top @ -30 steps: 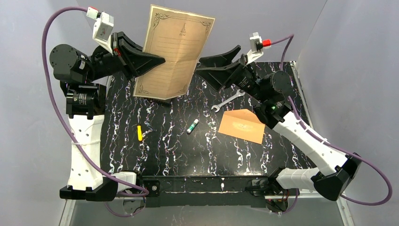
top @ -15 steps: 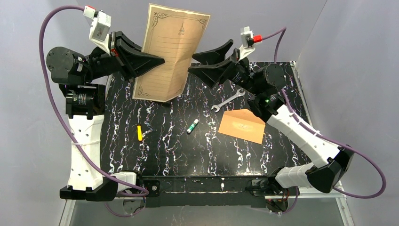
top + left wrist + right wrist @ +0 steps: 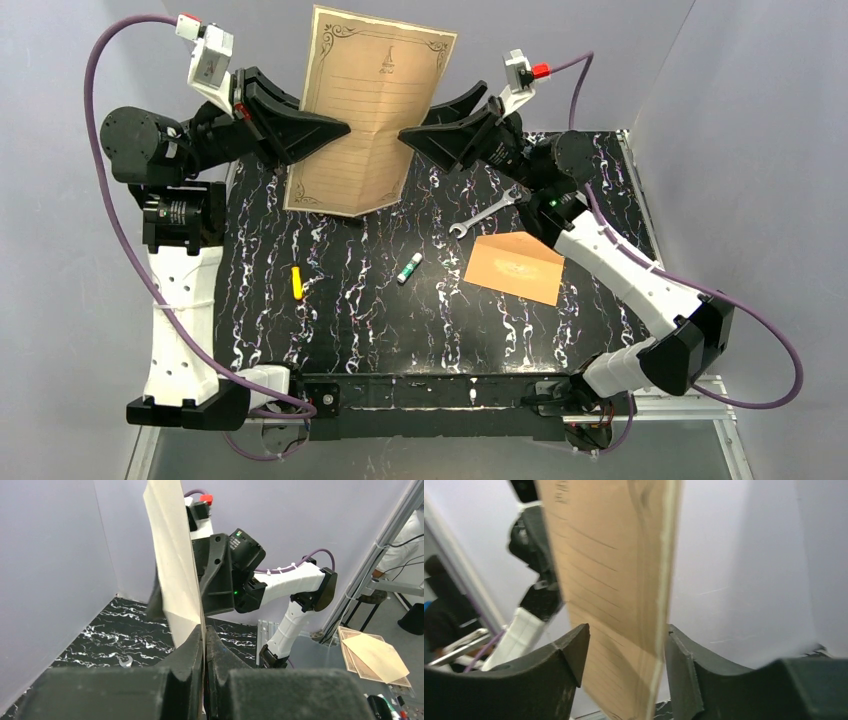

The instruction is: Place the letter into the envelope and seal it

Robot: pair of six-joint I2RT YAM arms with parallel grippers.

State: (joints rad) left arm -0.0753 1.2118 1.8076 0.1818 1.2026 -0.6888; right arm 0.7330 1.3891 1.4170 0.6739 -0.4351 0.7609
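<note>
risk: left gripper (image 3: 204,632) pinches the cream bordered paper letter (image 3: 372,110); spread right gripper (image 3: 626,642) closing askew could crease it.

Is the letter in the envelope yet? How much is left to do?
Not yet. Done: the letter is up off the table, pinched by the left gripper. Happening now: the right gripper is open, with a finger on each side of the letter's other edge. Left to do: the envelope lies flat on the table, so the letter must go inside, then sealing.
</note>
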